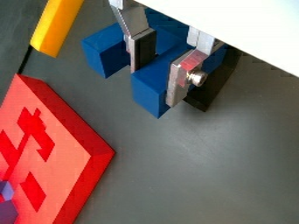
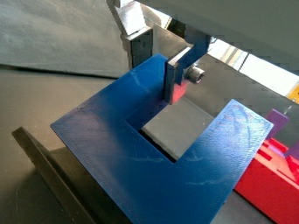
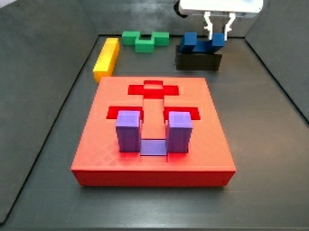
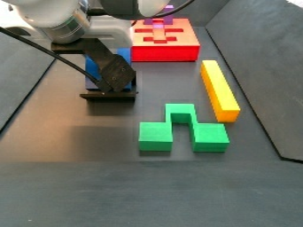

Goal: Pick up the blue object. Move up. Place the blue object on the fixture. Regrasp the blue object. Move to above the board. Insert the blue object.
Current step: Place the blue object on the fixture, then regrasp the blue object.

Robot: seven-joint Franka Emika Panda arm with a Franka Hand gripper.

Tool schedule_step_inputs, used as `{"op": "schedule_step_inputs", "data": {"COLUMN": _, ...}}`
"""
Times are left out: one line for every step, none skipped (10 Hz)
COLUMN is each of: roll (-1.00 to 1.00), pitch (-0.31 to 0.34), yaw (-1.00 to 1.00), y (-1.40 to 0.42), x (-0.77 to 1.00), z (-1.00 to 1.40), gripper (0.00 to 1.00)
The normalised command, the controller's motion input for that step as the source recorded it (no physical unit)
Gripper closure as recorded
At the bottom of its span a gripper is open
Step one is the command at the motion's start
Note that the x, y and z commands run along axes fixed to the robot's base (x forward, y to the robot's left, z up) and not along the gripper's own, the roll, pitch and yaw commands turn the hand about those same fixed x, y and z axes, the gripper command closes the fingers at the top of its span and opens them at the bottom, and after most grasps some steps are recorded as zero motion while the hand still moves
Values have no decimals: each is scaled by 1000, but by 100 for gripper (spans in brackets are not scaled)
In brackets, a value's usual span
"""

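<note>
The dark blue U-shaped blue object [image 1: 149,89] [image 2: 128,140] stands on the black fixture [image 3: 200,61] [image 4: 112,90] at the far end of the floor, prongs up. My gripper [image 1: 160,77] [image 2: 158,79] comes down from above and is shut on one of its prongs, a silver finger flat on each face. In a side view the gripper [image 3: 218,32] sits over the right prong of the blue object [image 3: 191,41]. The red board [image 3: 151,126] [image 1: 47,149] lies apart from the fixture, with a cross-shaped recess showing in its top.
A purple U-shaped block [image 3: 148,131] sits in the board's near recess. A yellow bar [image 3: 107,56] [image 4: 219,89] and a green block [image 3: 150,40] [image 4: 180,129] lie on the dark floor beside the fixture. Raised walls edge the floor.
</note>
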Motion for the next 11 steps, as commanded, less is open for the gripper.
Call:
{"op": "schedule_step_inputs", "data": {"roll": 214, "pitch": 0, "yaw": -37, "y": -37, "x": 0, "z": -209, "gripper": 100}}
{"op": "schedule_step_inputs", "data": {"roll": 260, "pitch": 0, "yaw": -11, "y": -14, "x": 23, "z": -269, "gripper": 100}}
{"op": "schedule_step_inputs", "data": {"roll": 240, "pitch": 0, "yaw": -17, "y": 0, "x": 29, "z": -209, "gripper": 100}}
{"op": "schedule_step_inputs", "data": {"roll": 134, "pitch": 6, "yaw": -31, "y": 0, "x": 29, "z": -69, "gripper": 100}}
{"op": "schedule_step_inputs", "data": {"roll": 0, "pitch": 9, "yaw": -54, "y": 0, "x": 0, "z": 6, "gripper": 100}}
{"op": "schedule_step_inputs", "data": {"roll": 0, "pitch": 0, "yaw": 0, "y": 0, "x": 0, "z": 0, "gripper": 100}}
{"op": "schedule_step_inputs", "data": {"roll": 0, "pitch": 0, "yaw": 0, "y": 0, "x": 0, "z": 0, "gripper": 0}}
{"op": "schedule_step_inputs", "data": {"roll": 0, "pitch": 0, "yaw": 0, "y": 0, "x": 31, "z": 0, "gripper": 0}}
{"op": "schedule_step_inputs", "data": {"roll": -114, "pitch": 120, "yaw": 0, "y": 71, "x": 43, "z": 269, "gripper": 0}}
{"op": "schedule_step_inputs", "data": {"roll": -360, "pitch": 151, "yaw": 0, "y": 240, "x": 43, "z": 589, "gripper": 0}}
{"op": "schedule_step_inputs", "data": {"roll": -394, "pitch": 171, "yaw": -9, "y": 240, "x": 137, "z": 583, "gripper": 0}}
